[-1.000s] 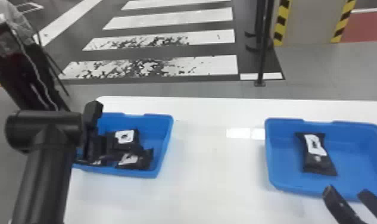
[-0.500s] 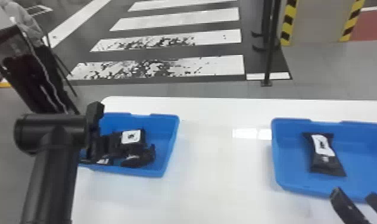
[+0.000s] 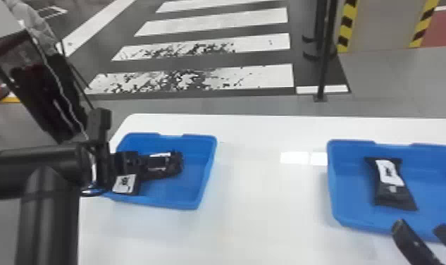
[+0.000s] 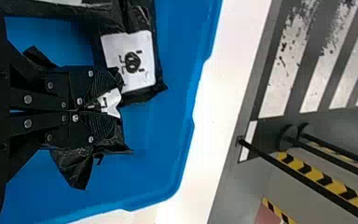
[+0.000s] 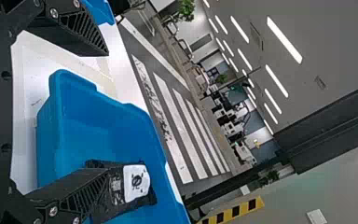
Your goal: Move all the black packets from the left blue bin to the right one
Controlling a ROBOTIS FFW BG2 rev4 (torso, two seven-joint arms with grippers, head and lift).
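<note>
In the head view my left gripper is raised over the left blue bin. It is closed around a black packet, whose label is tipped. A labelled packet lies beside it. Seen from the left wrist, the gripper pinches the crumpled packet at its middle; another packet lies alongside, and part of a further one shows. My right gripper stands open by the near rim of the right blue bin, which holds one packet. The right wrist view shows that gripper empty near this packet.
A white table carries both bins, with a wide stretch of tabletop between them. Beyond its far edge stands a black pole. A dark framed object is on the floor at the left.
The packet at my left gripper, whose label faced up before, is now tipped and bunched, and the labelled packet beside it shows more fully. The head view has shifted slightly. The right gripper stays open.
</note>
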